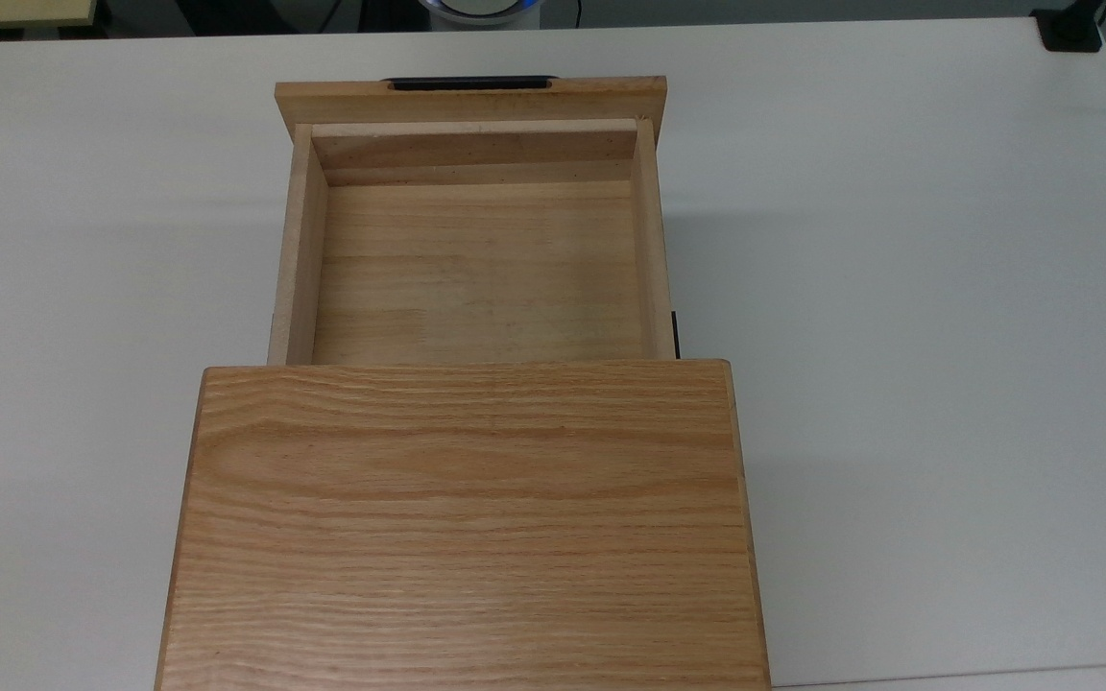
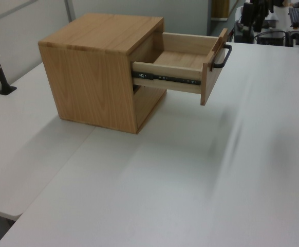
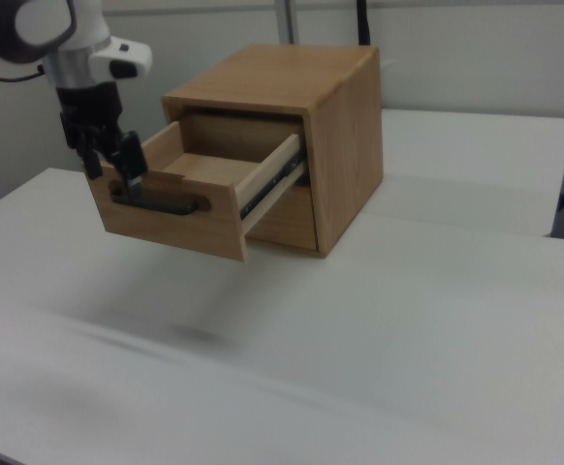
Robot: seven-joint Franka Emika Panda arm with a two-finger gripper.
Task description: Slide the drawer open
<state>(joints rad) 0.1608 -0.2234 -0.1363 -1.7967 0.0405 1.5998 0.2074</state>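
Top view. The drawer [image 1: 476, 269] stands pulled far out of the cabinet [image 1: 462, 523], toward the top view's upper edge. Inside is bare light wood. Its wider front panel [image 1: 471, 99] runs across the far end, with the black bar handle [image 1: 469, 83] just beyond it. A dark slide rail [image 1: 677, 334] shows at the drawer's side on the top view's right, next to the cabinet's front edge. The white worktop [image 1: 899, 288] lies all round. A white rounded part of the arm [image 1: 479, 8] sits at the top edge, above the handle.

Left view. Cabinet [image 2: 100, 72] on the worktop [image 2: 190, 180], drawer [image 2: 183, 64] jutting toward the left view's right, clear of the worktop surface. Black rail [image 2: 165, 78] visible along its side. Handle [image 2: 222, 56] stands off the front panel. Dark shapes upper right: the open claw and desk equipment.

Right view. Drawer [image 3: 200, 189] extended toward the right view's left out of the cabinet [image 3: 292, 126]. Handle [image 3: 161, 204] lies across the front panel [image 3: 171, 218]. Arm [image 3: 40, 34] comes in from upper left, white with dark joints. The claw [image 3: 114, 163] hangs at the panel's upper left corner, above the handle's left end, fingers spread apart and holding nothing. Whether a fingertip touches the panel cannot be told.
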